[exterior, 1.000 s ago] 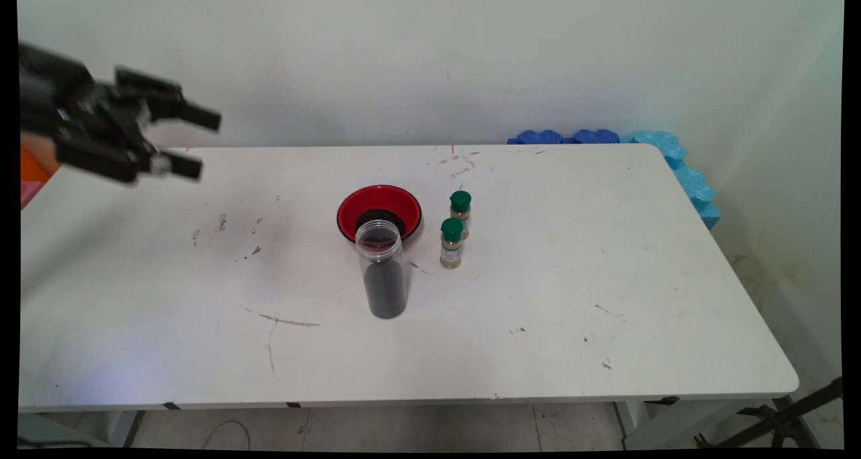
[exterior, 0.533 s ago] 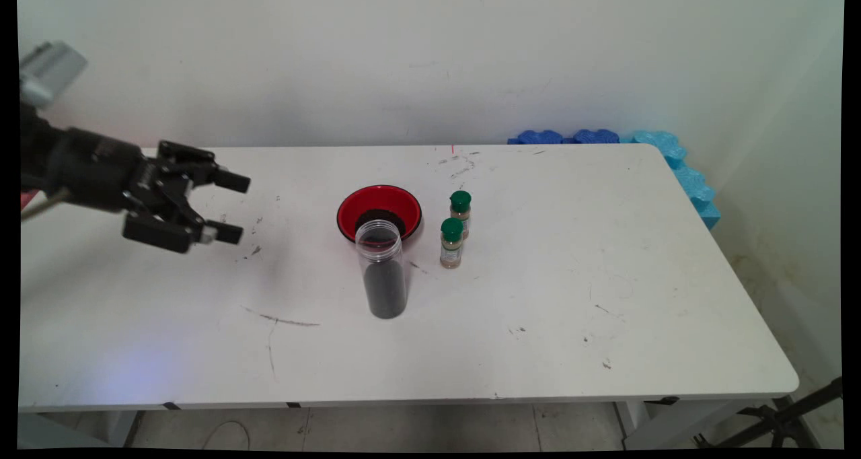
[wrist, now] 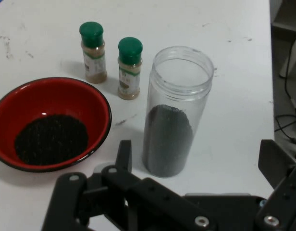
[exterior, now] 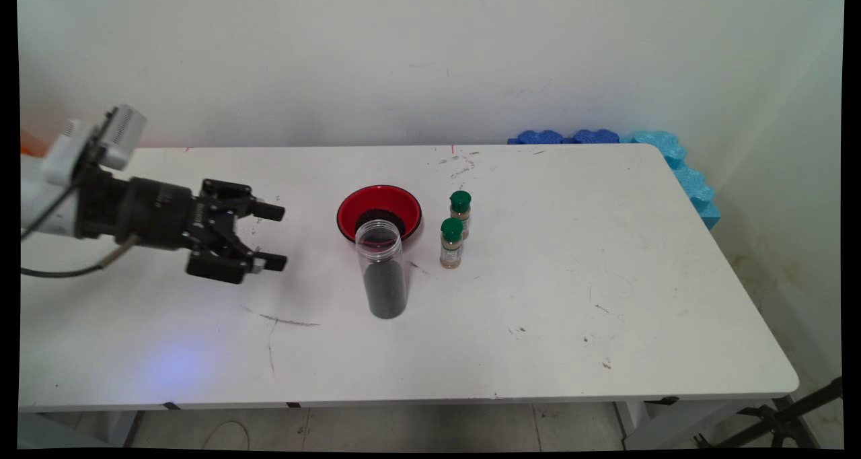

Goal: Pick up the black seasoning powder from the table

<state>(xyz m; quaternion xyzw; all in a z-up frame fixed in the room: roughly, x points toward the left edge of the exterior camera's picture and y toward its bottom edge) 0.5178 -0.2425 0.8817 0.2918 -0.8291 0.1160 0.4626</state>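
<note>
Robot test lab, bare white wall (exterior: 430, 55), scuffed white table (exterior: 605, 257), blue foam pads (exterior: 679, 166), tripod legs (exterior: 780, 418) on tiled floor (exterior: 417, 432)

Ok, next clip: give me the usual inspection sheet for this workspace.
Surface: white table, scuffed with dark marks.
Things: clear open jar part full of dark grains; red bowl of dark grains behind it; two green-capped spice bottles beside them.
Clutter: nothing seen.
Hand: hand open, empty, left of the jar, pointing at it.
Cables: black cable hanging under the arm.
Surroundings: pale wall; blue foam pieces at the table's far right corner.
</note>
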